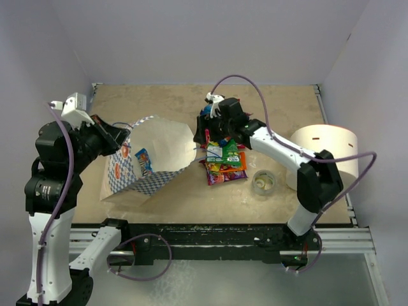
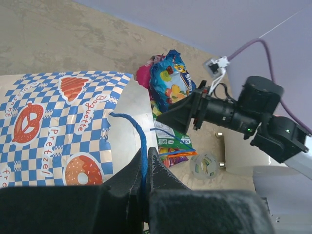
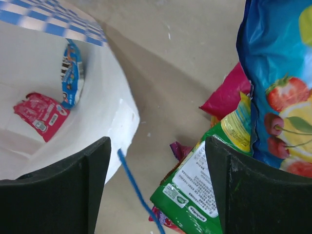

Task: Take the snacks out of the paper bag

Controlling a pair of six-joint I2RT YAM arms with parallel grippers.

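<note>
The blue-and-white checkered paper bag [image 1: 137,172] lies on its side, white mouth facing right. My left gripper [image 2: 145,163] is shut on its blue cord handle [image 2: 138,131] and holds the mouth up. Inside the bag lie a small blue packet [image 3: 73,73] and a small pink packet [image 3: 41,113]; the blue one also shows in the top view [image 1: 144,161]. A pile of snacks [image 1: 224,159] lies on the table right of the mouth: blue fruit bag [image 3: 278,83], green packet [image 3: 204,190], red-pink bag [image 3: 225,97]. My right gripper [image 1: 209,131] is open and empty, above the gap between bag and pile.
A small clear tape roll [image 1: 264,182] sits right of the snack pile. A big white cylinder roll [image 1: 325,156] stands at the right edge by the right arm. The bag's other blue cord [image 3: 139,190] hangs between my right fingers. Walls close off the table's back and sides.
</note>
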